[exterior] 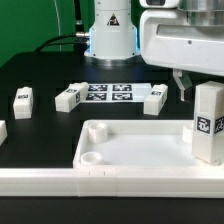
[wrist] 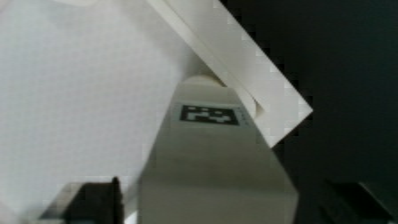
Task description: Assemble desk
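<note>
**tinkerer_42:** Any chance of a quick left-to-right rundown? Mostly after the hand's pose and where the desk bits are.

**benchrat:** Sure. Starting at the exterior view's far left on the black table (exterior: pixel 40 75): a cut-off leg (exterior: pixel 2 131), chopped by the frame edge. Then a second leg (exterior: pixel 22 98) and a third leg (exterior: pixel 67 97), both lying loose. Marker board (exterior: pixel 108 93) in the middle, with a fourth leg (exterior: pixel 155 100) just beside its right end. Nearer the camera, the desk top (exterior: pixel 140 150), sitting flat against the long white rail (exterior: pixel 40 182). At the desk top's right side, an upright leg (exterior: pixel 208 122), tag facing the camera.

**tinkerer_42:** And the hand?

**benchrat:** Hanging over that upright leg, pointing straight down. Hand (wrist: pixel 222 205) is spread apart, not clamped on anything. Wrist view puts the leg between two dark fingers (wrist: pixel 89 200), with a gap on each side.

**tinkerer_42:** Anything hard to make out?

**benchrat:** Plenty. Most of the hand is cropped by the exterior view's top and right edges, with only one finger showing there. Can't tell whether the leg's foot is seated in a corner socket. Wrist view is blurry too.
</note>
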Robot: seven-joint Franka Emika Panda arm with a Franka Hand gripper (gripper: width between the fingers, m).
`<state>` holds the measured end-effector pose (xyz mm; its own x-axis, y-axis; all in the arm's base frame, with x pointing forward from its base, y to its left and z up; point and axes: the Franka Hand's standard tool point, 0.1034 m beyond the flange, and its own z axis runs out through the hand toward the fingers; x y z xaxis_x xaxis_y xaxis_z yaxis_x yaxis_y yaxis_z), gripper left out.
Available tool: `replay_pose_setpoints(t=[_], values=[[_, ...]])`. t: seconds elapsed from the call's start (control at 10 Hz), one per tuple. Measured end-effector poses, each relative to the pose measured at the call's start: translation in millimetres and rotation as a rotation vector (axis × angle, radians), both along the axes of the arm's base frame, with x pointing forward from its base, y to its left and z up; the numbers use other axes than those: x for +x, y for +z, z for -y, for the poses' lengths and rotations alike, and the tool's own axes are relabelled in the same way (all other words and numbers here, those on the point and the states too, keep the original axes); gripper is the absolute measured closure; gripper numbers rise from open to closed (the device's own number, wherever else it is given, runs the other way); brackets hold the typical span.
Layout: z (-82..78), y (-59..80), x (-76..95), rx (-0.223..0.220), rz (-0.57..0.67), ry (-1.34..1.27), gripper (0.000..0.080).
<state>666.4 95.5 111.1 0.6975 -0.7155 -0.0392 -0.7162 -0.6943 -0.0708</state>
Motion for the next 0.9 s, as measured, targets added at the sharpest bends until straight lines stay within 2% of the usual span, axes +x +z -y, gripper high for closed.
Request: replay_pose_setpoints(t=[0.1,0.2,0.7,0.9], values=[[-2.0,0.0,-0.3,-0.001,0.002,0.035,0.0180],[-3.0,0.0,-0.5,-0.003,0.011,0.148,0.0159],[-3.4,0.3,1.2,-0.019,0.065,0.716,0.0151],[-2.5,0.2,1.3,-0.022,0.072,0.805,0.0151]])
